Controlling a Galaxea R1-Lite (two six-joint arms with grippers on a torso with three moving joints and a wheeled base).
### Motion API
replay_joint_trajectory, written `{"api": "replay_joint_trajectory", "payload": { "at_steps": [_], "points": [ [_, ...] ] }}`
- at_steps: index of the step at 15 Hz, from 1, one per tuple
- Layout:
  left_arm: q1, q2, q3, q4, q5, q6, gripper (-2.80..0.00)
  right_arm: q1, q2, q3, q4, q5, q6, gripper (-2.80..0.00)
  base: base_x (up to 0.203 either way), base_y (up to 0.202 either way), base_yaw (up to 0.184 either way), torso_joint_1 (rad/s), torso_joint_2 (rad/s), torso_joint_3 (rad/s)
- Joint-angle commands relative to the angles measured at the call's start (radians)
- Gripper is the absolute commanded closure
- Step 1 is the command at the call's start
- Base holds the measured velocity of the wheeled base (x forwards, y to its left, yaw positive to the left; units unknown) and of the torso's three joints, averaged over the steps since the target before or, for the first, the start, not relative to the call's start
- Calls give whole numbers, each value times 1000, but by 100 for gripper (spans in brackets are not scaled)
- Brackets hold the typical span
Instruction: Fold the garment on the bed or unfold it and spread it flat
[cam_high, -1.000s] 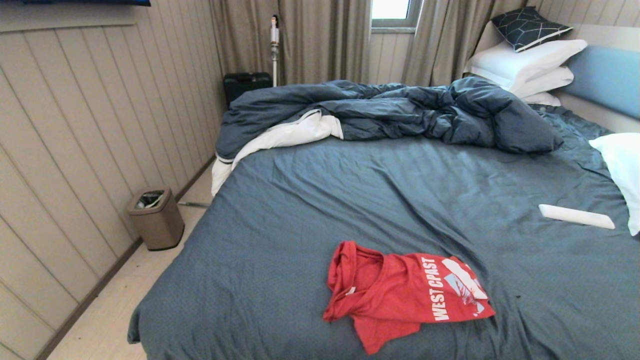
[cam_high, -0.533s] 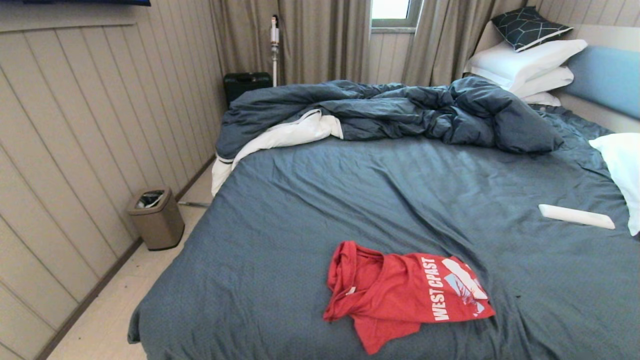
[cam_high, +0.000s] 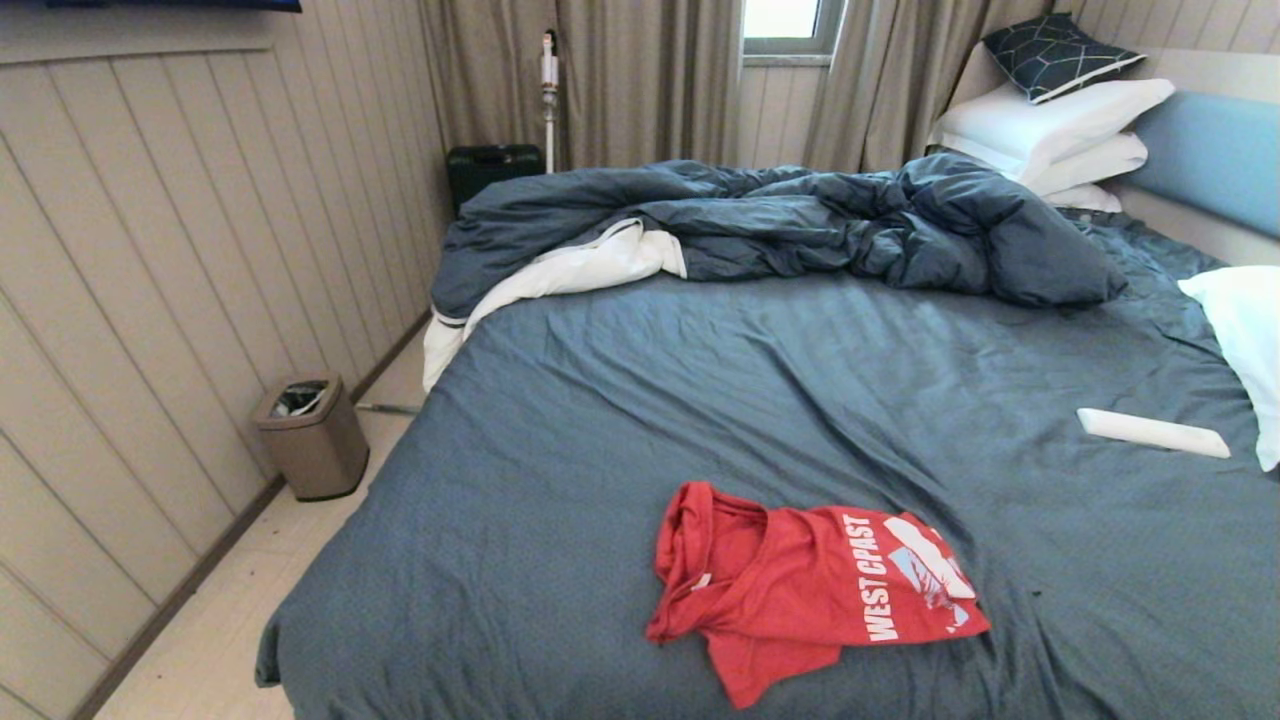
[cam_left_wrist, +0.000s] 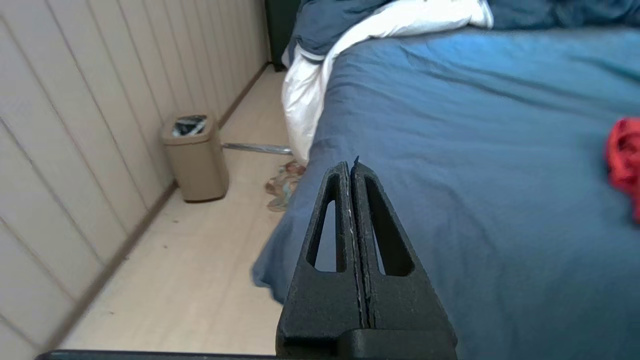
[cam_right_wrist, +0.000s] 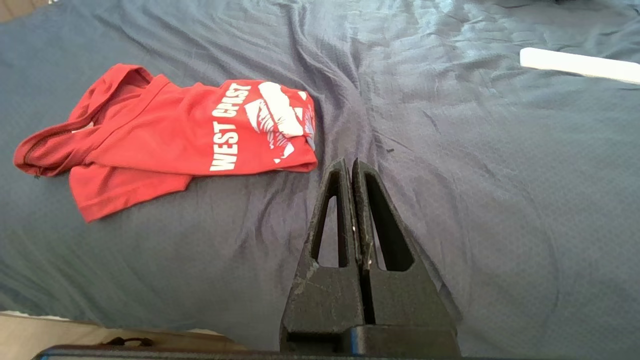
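The red T-shirt (cam_high: 800, 590) lies crumpled and partly folded on the blue-grey sheet of the bed (cam_high: 700, 400), near its front edge, with white "WEST COAST" lettering facing up. The right wrist view shows the shirt (cam_right_wrist: 165, 135) ahead of my right gripper (cam_right_wrist: 350, 162), which is shut, holds nothing and hovers over bare sheet just beside the shirt's printed end. My left gripper (cam_left_wrist: 350, 165) is shut and empty, out by the bed's left corner, and only a red scrap of the shirt (cam_left_wrist: 625, 155) shows at that view's edge. Neither arm appears in the head view.
A rumpled dark blue duvet (cam_high: 780, 225) with white lining lies across the far side of the bed. White pillows (cam_high: 1060, 125) are stacked at the headboard, another pillow (cam_high: 1245, 340) at the right. A white flat object (cam_high: 1150, 432) rests on the sheet. A bin (cam_high: 312, 435) stands on the floor.
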Motion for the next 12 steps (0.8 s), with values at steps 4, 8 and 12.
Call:
{"api": "replay_joint_trajectory", "payload": {
  "at_steps": [4, 8, 12],
  "points": [
    [0, 1, 0, -4, 2, -12, 0, -1, 2, 0, 1, 0, 4, 0, 0, 0, 0, 0, 0, 0],
    [0, 1, 0, -4, 2, -17, 0, -1, 2, 0, 1, 0, 3, 0, 0, 0, 0, 0, 0, 0],
    [0, 1, 0, -4, -6, -6, 0, -1, 3, -2, -5, 2, -13, 0, 0, 0, 0, 0, 0, 0]
  ]
}}
